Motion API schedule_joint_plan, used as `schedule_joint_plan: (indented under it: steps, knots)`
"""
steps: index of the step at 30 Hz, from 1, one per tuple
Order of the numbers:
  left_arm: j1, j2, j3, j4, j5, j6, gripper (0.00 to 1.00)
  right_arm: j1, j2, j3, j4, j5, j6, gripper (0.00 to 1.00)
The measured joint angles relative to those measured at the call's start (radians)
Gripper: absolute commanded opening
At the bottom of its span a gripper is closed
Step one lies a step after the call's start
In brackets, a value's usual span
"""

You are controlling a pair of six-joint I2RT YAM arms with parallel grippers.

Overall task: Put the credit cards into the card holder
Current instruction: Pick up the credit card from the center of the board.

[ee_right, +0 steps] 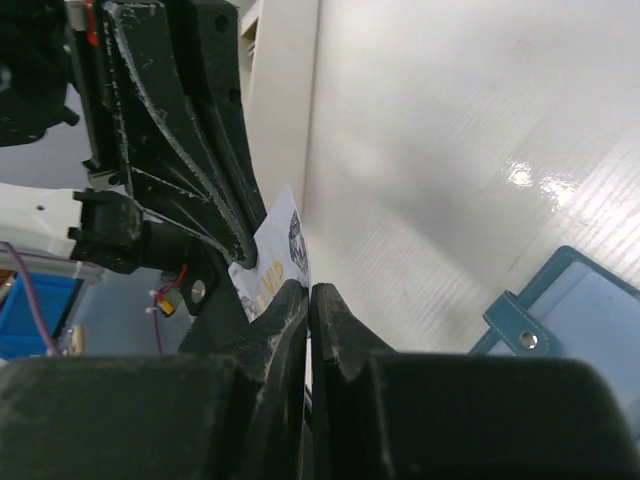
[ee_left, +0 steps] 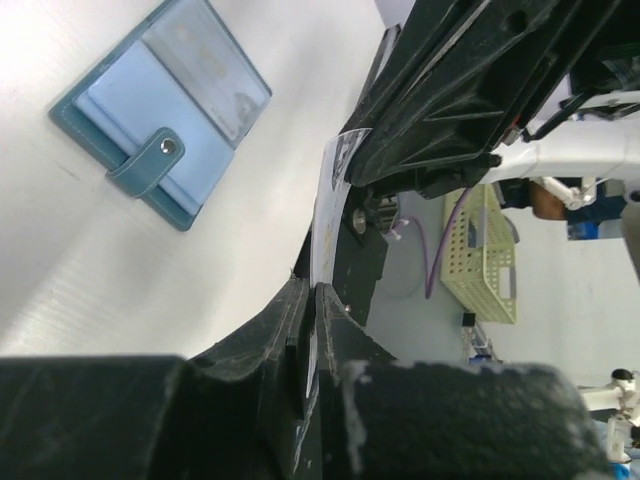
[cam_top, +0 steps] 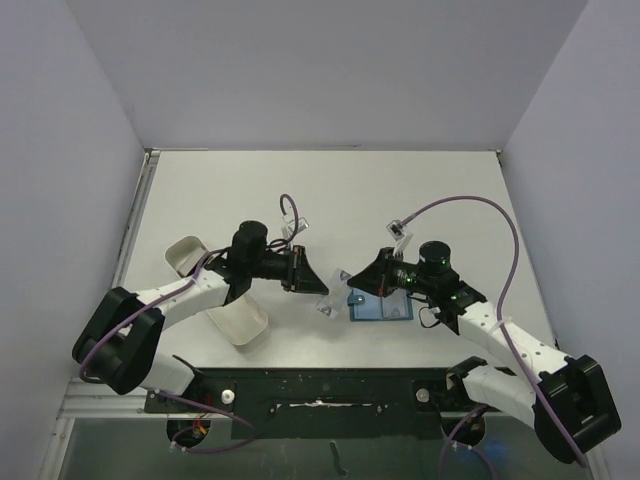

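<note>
Only left wrist view shows card holder (ee_left: 165, 110) whole, past the pinched card (ee_left: 322, 225).

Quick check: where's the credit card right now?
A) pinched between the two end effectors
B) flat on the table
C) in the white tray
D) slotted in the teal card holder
A: the credit card sits edge-on in the shut fingers of both the left end effector and the right end effector, apart from the card holder lying on the table.
</note>
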Motion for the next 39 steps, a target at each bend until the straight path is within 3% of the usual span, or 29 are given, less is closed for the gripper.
schedule_joint_plan:
  steps: [3,7,15,33,39]
  knots:
    - [0.005,0.000,-0.023,0.085,0.021,-0.061,0.14,-0.019,-0.029,-0.024,0.043,-0.035,0.043,0.00]
    - [0.007,-0.006,-0.073,0.224,0.043,-0.157,0.00,-0.029,-0.066,-0.032,0.081,-0.063,0.092,0.00]
    - [0.005,-0.029,-0.097,0.369,0.054,-0.245,0.00,-0.072,-0.119,-0.032,0.085,-0.097,0.153,0.00]
    - [-0.014,-0.013,-0.092,0.434,-0.002,-0.274,0.00,-0.225,-0.185,-0.049,0.014,-0.238,0.181,0.00]
    - [0.020,-0.010,-0.132,0.383,0.015,-0.270,0.00,-0.357,-0.209,-0.049,-0.048,-0.193,0.131,0.00]
